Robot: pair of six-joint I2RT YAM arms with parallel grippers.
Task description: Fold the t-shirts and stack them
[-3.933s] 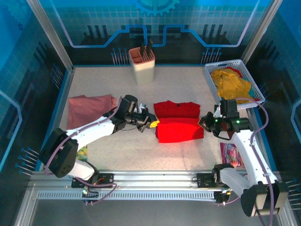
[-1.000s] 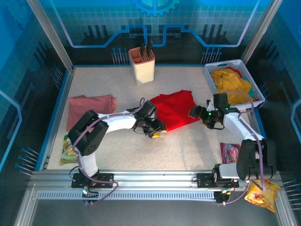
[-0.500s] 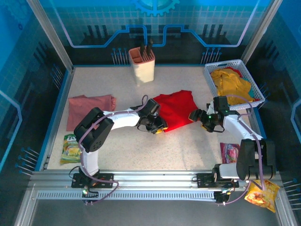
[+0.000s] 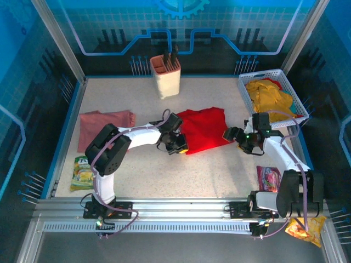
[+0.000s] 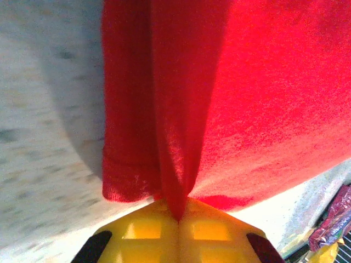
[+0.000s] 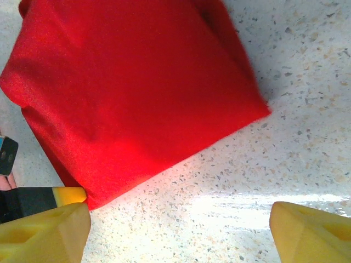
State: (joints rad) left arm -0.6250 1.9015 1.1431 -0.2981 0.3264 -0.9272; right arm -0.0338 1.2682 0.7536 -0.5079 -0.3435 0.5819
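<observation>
**Left end effector pinches the red t-shirt — right end effector hovers spread beside it.**

The folded red t-shirt lies mid-counter, between the two arms. The left end effector's fingers are pressed together on a gathered ridge at the shirt's near-left edge — likely a hold for dragging or turning the fold. The right end effector is wide apart and holds nothing; it sits just off the opposite corner, probably ready to pin or lift it. A folded pink t-shirt rests at the left, and yellow ones lie in the basket.
</observation>
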